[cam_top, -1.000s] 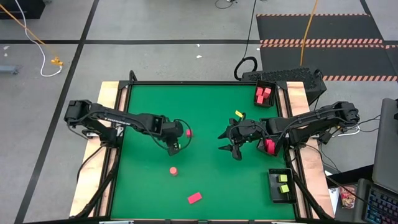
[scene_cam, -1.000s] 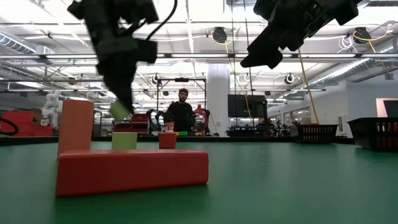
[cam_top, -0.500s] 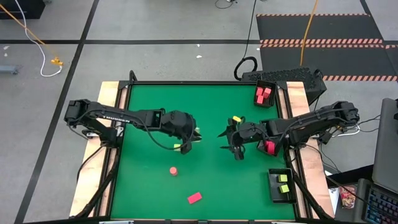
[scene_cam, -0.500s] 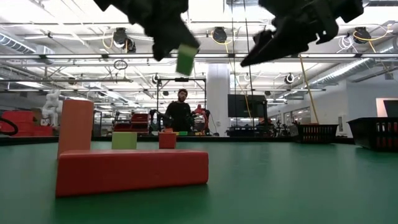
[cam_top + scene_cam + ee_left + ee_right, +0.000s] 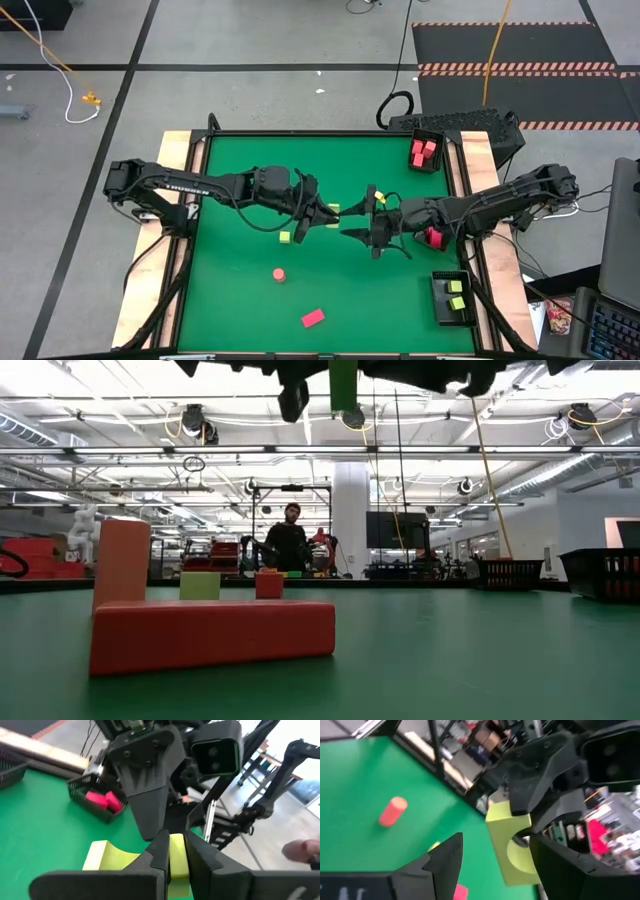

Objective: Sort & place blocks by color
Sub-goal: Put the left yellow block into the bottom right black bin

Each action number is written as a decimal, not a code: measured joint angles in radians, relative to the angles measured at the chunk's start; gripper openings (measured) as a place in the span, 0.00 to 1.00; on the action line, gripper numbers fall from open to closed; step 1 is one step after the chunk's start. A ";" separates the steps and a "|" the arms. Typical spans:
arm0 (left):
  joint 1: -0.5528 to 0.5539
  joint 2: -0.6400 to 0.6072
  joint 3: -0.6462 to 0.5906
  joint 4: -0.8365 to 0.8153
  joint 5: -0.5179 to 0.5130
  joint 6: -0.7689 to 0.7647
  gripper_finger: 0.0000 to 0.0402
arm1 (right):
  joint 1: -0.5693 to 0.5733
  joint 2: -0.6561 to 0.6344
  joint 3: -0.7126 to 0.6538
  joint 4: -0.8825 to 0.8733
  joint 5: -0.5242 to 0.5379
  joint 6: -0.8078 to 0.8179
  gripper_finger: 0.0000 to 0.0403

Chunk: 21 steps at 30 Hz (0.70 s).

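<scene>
Gripping yellow-green block (image 5: 176, 856), visible in every view

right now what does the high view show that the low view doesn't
Only the high view: sorted pink-red blocks and yellow-green blocks inside black trays on the right, and the open right gripper facing the left gripper. Only the low view: a person in the room behind. Both: the held yellow-green block clamped in the left gripper, and the pink-red brick.
</scene>
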 joint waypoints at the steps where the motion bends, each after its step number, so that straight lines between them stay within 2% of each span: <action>1: 0.000 -0.001 0.000 0.013 0.000 0.000 0.10 | 0.000 0.000 0.000 0.023 -0.001 -0.009 0.56; 7: 0.000 0.000 0.000 0.082 -0.001 -0.003 0.10 | -0.001 0.016 0.000 0.087 -0.004 -0.014 0.56; 15: -0.005 0.012 0.000 0.133 0.026 0.007 0.10 | -0.003 0.101 -0.002 0.300 -0.021 -0.020 0.55; 18: -0.003 0.013 0.000 0.147 0.026 0.003 0.10 | -0.009 0.138 -0.001 0.343 -0.025 -0.004 0.51; 21: -0.003 0.015 -0.002 0.136 0.026 -0.001 0.10 | -0.010 0.170 0.000 0.378 -0.022 -0.014 0.42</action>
